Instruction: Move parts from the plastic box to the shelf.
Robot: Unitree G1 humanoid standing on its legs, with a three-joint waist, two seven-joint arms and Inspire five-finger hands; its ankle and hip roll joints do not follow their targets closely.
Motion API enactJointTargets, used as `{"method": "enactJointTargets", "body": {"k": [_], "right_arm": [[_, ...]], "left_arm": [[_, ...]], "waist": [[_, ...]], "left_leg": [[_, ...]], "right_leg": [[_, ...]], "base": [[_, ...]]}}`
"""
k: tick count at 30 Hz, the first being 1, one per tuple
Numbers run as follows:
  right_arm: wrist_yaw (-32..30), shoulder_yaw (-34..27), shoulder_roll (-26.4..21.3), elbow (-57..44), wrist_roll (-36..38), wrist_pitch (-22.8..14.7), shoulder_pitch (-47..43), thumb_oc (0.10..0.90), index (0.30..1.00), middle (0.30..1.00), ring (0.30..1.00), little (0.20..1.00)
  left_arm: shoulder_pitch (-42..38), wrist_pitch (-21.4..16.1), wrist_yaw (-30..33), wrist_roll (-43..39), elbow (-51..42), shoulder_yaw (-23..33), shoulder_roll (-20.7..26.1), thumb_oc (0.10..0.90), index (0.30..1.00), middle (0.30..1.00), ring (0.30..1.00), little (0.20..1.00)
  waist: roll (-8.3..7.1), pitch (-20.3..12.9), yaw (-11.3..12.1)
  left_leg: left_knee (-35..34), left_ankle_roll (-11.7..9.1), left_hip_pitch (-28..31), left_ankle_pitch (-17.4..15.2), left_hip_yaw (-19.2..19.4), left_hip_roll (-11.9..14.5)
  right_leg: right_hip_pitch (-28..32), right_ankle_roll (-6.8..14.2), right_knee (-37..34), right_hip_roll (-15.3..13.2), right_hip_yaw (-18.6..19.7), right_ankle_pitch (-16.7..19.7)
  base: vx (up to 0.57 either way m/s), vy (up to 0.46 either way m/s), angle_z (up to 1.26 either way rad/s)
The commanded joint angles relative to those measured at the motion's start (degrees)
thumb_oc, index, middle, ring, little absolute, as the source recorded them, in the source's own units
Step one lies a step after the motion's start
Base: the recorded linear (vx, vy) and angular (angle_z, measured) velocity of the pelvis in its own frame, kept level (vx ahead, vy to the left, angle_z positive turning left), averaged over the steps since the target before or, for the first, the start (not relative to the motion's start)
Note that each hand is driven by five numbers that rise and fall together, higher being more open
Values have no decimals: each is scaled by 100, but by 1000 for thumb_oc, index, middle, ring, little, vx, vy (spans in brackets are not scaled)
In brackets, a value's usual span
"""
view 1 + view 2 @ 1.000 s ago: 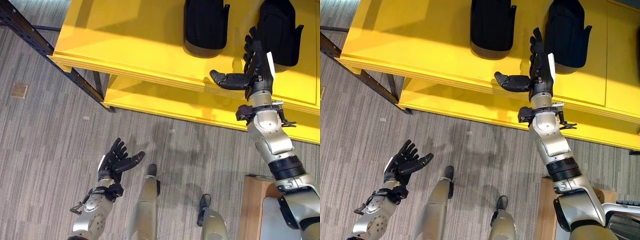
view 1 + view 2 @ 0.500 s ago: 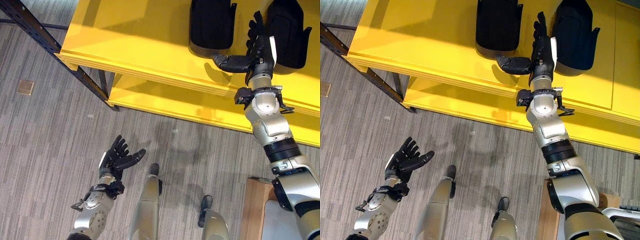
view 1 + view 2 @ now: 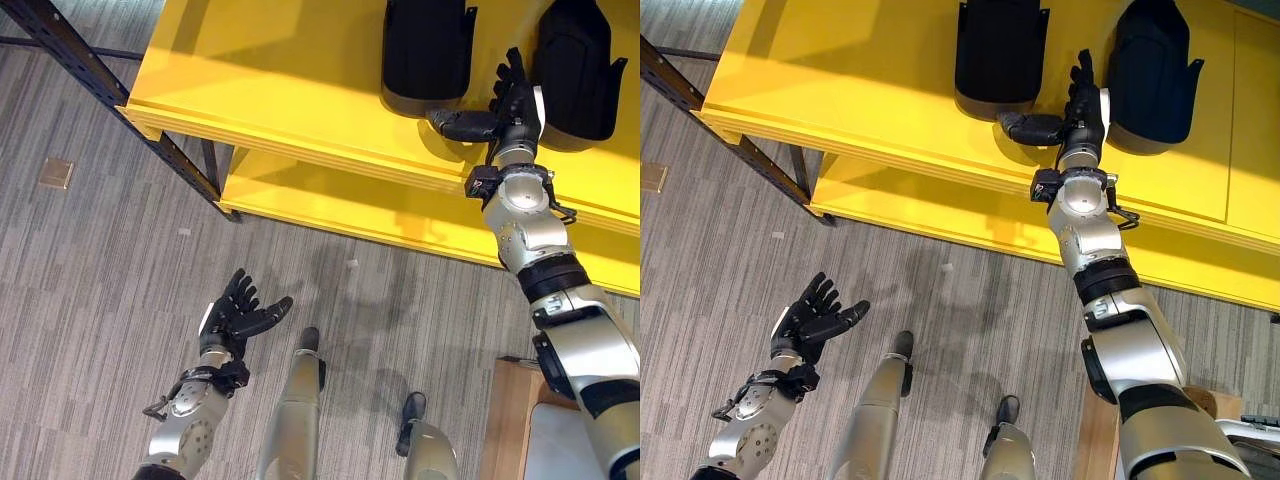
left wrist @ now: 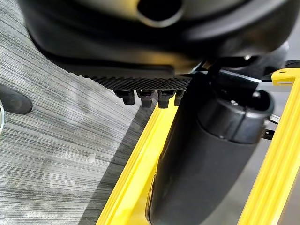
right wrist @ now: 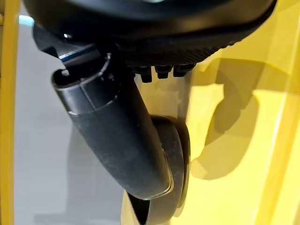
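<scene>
Two black moulded parts stand on the yellow shelf's (image 3: pixel 280 90) top board, one (image 3: pixel 428 50) left of the other (image 3: pixel 575 60). My right hand (image 3: pixel 512 100) reaches between them, open, fingers straight and pointing away from me. Its thumb (image 5: pixel 122 136) is stretched sideways to the near rim of the left part (image 5: pixel 177 154); I cannot tell if they touch. Nothing is held in that hand. My left hand (image 3: pixel 235 315) hovers well above the grey floor, open and empty, palm facing inward.
A lower yellow board (image 3: pixel 350 205) juts out under the top one. Dark metal shelf posts (image 3: pixel 90 75) run at the left. A wooden-sided box edge (image 3: pixel 505 420) sits at the lower right. A small brass plate (image 3: pixel 55 172) lies in the floor.
My right arm has stretched further over the shelf, bringing the hand between the two parts and the thumb up to the left part's rim. The left hand has stayed put.
</scene>
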Motion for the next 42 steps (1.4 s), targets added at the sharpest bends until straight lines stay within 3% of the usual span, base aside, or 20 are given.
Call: {"method": "enactJointTargets", "body": {"k": [1, 42], "right_arm": [[-38, 41, -110, 25, 265, -471, -835, 900, 1000, 1000, 1000, 1000], [334, 584, 566, -65, 211, -407, -979, 900, 1000, 1000, 1000, 1000]], "left_arm": [[-115, -432, -20, 112, -432, -75, 280, 900, 1000, 1000, 1000, 1000], [-184, -487, -9, 26, -463, -101, 233, 900, 1000, 1000, 1000, 1000]], "waist": [[-45, -369, 9], [-75, -347, 119]], "left_leg": [[352, -119, -287, -279, -27, 296], [351, -93, -363, -264, -53, 258]], "right_leg": [[65, -492, 405, 199, 6, -156], [49, -497, 394, 203, -12, -134]], "base": [[0, 0, 0], [0, 0, 0]]}}
